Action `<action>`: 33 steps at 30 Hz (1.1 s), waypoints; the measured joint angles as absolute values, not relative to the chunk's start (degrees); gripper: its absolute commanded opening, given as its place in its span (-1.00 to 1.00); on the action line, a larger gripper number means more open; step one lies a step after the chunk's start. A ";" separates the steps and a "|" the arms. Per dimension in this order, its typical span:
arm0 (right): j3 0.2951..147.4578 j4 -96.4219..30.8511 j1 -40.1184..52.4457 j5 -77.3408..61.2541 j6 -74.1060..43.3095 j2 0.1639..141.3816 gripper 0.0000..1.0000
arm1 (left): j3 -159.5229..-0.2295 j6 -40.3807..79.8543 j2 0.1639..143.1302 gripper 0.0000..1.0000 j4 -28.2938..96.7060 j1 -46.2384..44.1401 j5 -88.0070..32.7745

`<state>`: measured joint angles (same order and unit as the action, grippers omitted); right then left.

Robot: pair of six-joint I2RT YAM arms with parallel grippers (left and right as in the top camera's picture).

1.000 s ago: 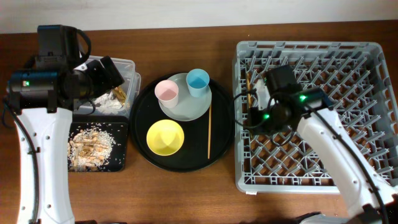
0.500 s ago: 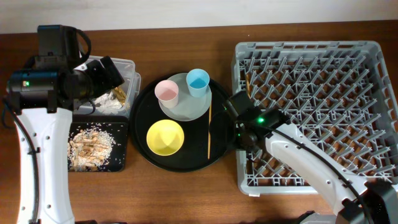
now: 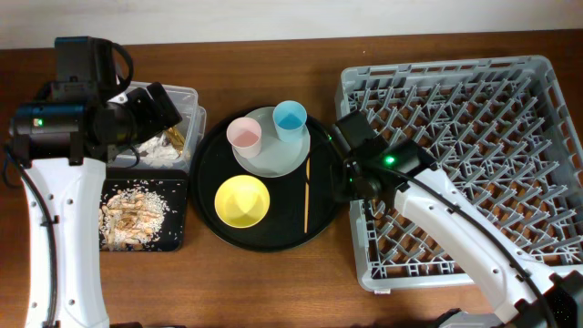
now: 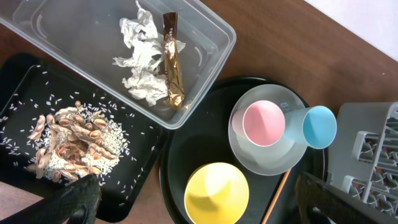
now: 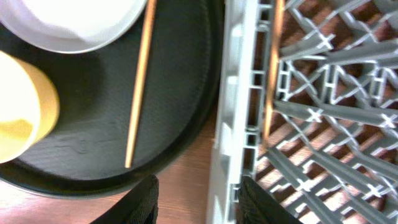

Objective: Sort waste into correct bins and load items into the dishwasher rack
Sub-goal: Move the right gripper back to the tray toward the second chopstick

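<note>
**Currently my left gripper (image 4: 196, 186) is spread wide and my right gripper (image 5: 199, 196) is partly open, and both hold nothing**

The dishwasher rack (image 3: 455, 66) is the biggest thing and stands at the right side of the table (image 3: 273, 292). In my right wrist view the rack's left wall runs between my two partly open right fingers (image 5: 140, 199). I cannot tell if they touch it.

Just beside that wall lies the round black tray (image 3: 273, 239). To the left of it are the two bins, the clear tub (image 3: 189, 98) at the back and the shallow black tray (image 3: 178, 232) in front. My left gripper hangs over the tub.

On the round tray the plate (image 3: 273, 162) sits at the far part. The pink cup (image 3: 244, 136) stands on it with its mouth up, and the blue cup (image 3: 290, 117) stands at its edge. The yellow bowl (image 3: 242, 201) stands just beside the plate, on the near side.

One chopstick (image 3: 306, 196) lies on the round tray, near the rack side. The other chopstick (image 5: 272, 68) lies inside the rack close to the left wall, and it looks blurred.

The crumpled paper (image 4: 146, 59) and the wrapper (image 4: 173, 62) lie in the clear tub. The food scraps (image 4: 71, 140) with rice bits lie in the shallow black tray.
</note>
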<state>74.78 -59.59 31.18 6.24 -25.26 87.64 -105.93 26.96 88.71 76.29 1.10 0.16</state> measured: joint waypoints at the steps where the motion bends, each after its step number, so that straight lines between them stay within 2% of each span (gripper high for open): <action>1: 74.39 -59.16 31.18 6.92 -25.50 87.79 -0.15 | -105.91 26.96 88.71 0.98 76.29 1.10 0.16; 3: 71.81 -57.41 31.18 8.08 -25.67 89.23 -0.17 | -105.93 26.96 88.71 0.98 76.29 1.10 0.16; 6: 69.14 -55.02 31.16 9.19 -26.57 94.24 -0.46 | -105.93 26.96 88.71 0.98 76.29 1.10 0.16; 10: 68.97 -54.70 30.79 10.76 -27.05 96.23 -0.69 | -105.91 26.96 88.71 0.98 76.29 1.10 0.16; 11: 68.97 -54.50 30.72 11.16 -27.07 96.25 -0.83 | -105.91 26.96 88.71 0.98 76.29 1.10 0.16; 13: 68.97 -54.15 30.13 11.70 -27.53 96.33 -0.91 | -105.91 26.96 88.71 0.98 76.29 1.10 0.16; 17: 68.99 -54.22 29.54 10.90 -27.40 96.33 -0.86 | -105.93 26.96 88.71 0.98 76.29 1.10 0.16; 18: 68.99 -54.22 29.47 10.85 -27.20 96.33 -0.78 | -105.93 26.96 88.71 0.98 76.29 1.10 0.16; 20: 68.99 -54.19 29.32 10.57 -26.68 96.33 -0.45 | -105.93 26.96 88.71 0.98 76.29 1.10 0.16; 21: 68.99 -54.28 29.23 10.50 -26.11 96.33 -0.38 | -105.91 26.96 88.71 0.98 76.29 1.10 0.16; 24: 70.13 -57.32 28.77 10.48 -24.84 96.73 -0.37 | -105.93 26.96 88.71 0.98 76.34 1.10 0.16; 27: 78.41 -65.60 28.80 9.93 -24.58 97.36 -0.37 | -105.91 26.96 88.71 0.98 76.25 1.10 0.16; 30: 87.99 -70.59 28.80 4.93 -24.38 97.25 -0.38 | -105.91 26.96 88.71 0.98 76.29 1.10 0.16; 33: 88.82 -70.39 28.95 -4.80 -25.39 97.23 -0.39 | -105.91 26.96 88.71 0.98 76.29 1.10 0.16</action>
